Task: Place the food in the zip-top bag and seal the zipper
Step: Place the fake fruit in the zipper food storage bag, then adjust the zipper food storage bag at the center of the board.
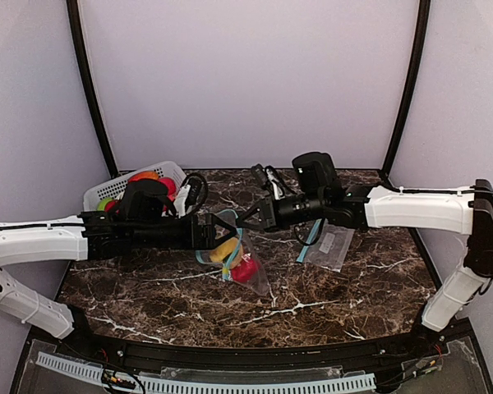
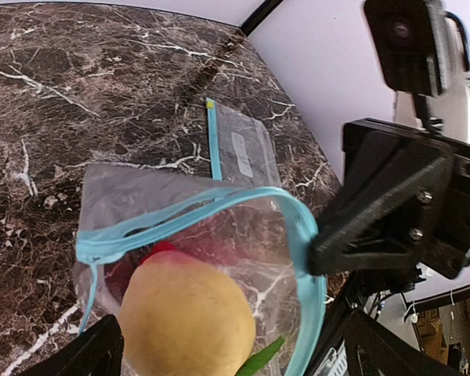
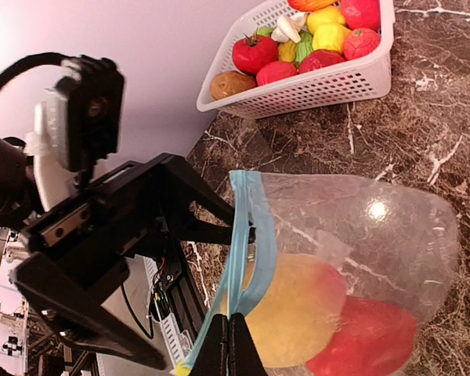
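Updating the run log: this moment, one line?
left gripper: open at bag mouth | right gripper: shut on bag rim | bag: unsealed, holds yellow fruit, red fruit

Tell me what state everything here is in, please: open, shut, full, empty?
Zip-top bag: unzipped, mouth wide open, held up by its rim.
Yellow food: inside the bag.
Red food: inside the bag.
Basket: holding more food.
Spare bag: lying flat on the table.
Left hand: open, at the bag's mouth.
Right hand: shut on the bag's rim.
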